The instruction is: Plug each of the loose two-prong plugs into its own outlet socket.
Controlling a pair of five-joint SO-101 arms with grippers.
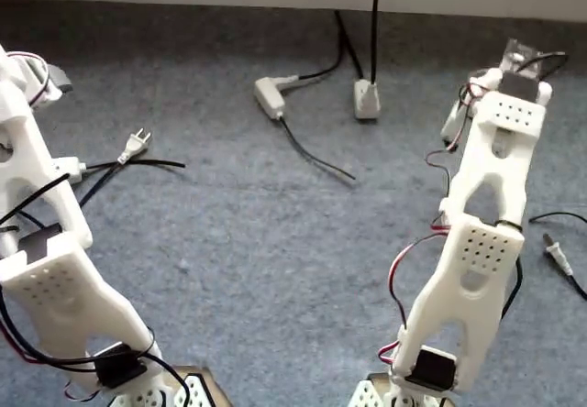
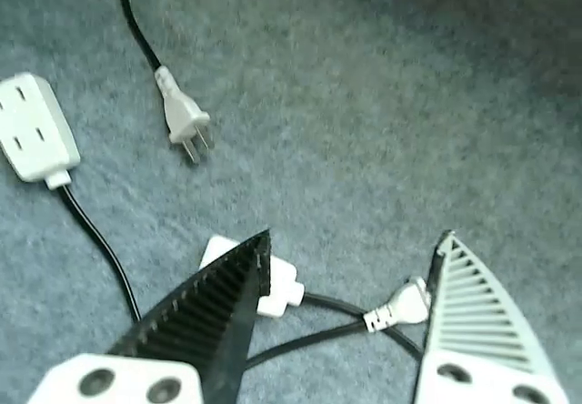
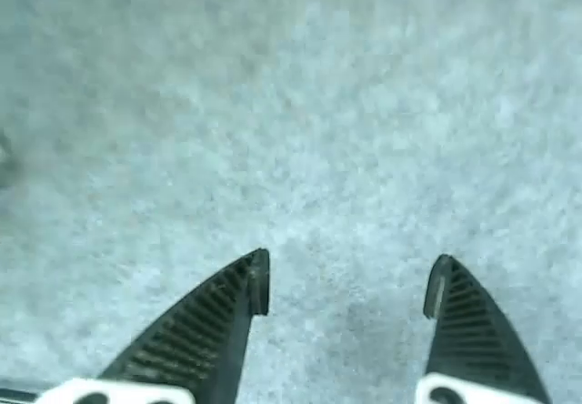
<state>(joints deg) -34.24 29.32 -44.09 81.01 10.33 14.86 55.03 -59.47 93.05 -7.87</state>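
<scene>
One white outlet socket and a second socket lie near the far edge of the grey carpet. A white two-prong plug lies unplugged near the left edge. Another loose plug lies by the right edge.

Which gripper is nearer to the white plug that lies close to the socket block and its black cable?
Left. The left gripper is open above the carpet, nearer to the plug. The right gripper is open above bare carpet.

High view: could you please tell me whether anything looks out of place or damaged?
Nothing looks damaged. The left plug and the right plug lie unplugged on the carpet, apart from the left outlet and right outlet.
</scene>
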